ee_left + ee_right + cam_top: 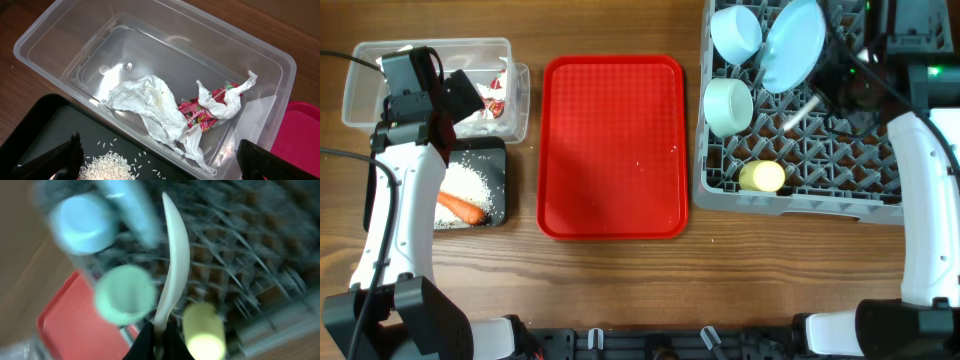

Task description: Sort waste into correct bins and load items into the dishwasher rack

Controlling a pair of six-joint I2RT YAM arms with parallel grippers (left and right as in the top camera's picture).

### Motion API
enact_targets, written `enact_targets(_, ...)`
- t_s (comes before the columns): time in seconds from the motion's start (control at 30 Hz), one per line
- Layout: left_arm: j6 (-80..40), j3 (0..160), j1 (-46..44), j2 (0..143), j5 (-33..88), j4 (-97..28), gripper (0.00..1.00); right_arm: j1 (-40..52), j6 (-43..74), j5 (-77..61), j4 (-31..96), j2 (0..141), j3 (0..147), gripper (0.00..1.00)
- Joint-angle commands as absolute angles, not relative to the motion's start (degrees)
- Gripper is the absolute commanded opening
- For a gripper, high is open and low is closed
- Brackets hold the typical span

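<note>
- Left gripper (165, 159): fingers spread wide, nothing in them. It hangs over the near edge of the clear tub (365, 100), and the arm reaches up from the near-left side of the table.
- The tub holds the tissue (150, 102) and the wrapper (197, 115), which touch each other. Both are soft and nearly weightless.
- The black tray (498, 150) sits just beside the tub, with the rice (468, 185) and the carrot (460, 208) in it.
- The red tray (610, 150) in the middle looks bare apart from a few specks.
- The rack (800, 195) holds the blue bowl (735, 32), plate (792, 45), green bowl (727, 105) and yellow cup (761, 177).
- The spoon (172, 270) is above the middle of the rack, with its bowl end pointing away from the gripper, toward the bowls.
- Right gripper (156, 342): pinched on the spoon near its neck. The forearm comes up the right side and the wrist bends left over the rack.
- Handling, my read: the spoon is light, stiff, slick plastic. Gripped near the neck, it could swivel in the pinch.
- A grip nearer mid-handle would be steadier. It should be laid flat between the pegs.
- The wrist view is blurred, so I can't confirm how well the pads are seated.
</note>
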State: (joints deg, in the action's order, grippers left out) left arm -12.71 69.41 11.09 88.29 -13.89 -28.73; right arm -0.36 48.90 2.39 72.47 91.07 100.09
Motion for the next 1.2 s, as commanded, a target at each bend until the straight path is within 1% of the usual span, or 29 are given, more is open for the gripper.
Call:
enact_targets(0.0,-12.2,70.4,11.4,88.6,-14.6,-28.6,1.00,-1.2,69.3,10.2,75.1,91.7,97.6,0.04)
enact_targets(0.33,-12.2,70.4,11.4,88.6,-14.6,-28.6,1.00,-1.1,82.8,11.2,71.4,95.5,87.9,0.04)
enact_targets(0.47,-12.2,70.4,11.4,88.6,-14.6,-28.6,1.00,-1.1,85.7,10.9,68.9,98.8,84.9,0.04)
enact_targets(0.7,-12.2,70.4,11.4,88.6,-14.6,-28.6,1.00,-1.1,86.1,10.5,62.6,103.4,84.7,0.04)
enact_targets(1.07,-12.2,70.4,11.4,88.6,-14.6,-28.6,1.00,-1.1,86.1,10.2,59.0,105.0,84.7,0.04)
enact_targets(1.13,-12.2,70.4,11.4,88.6,-14.6,-28.6,1.00,-1.1,86.0,9.1,58.0,105.0,84.7,0.07)
enact_targets(1.17,-12.2,70.4,11.4,88.6,-14.6,-28.6,1.00,-1.1,85.8,9.0,57.7,105.0,84.7,0.20)
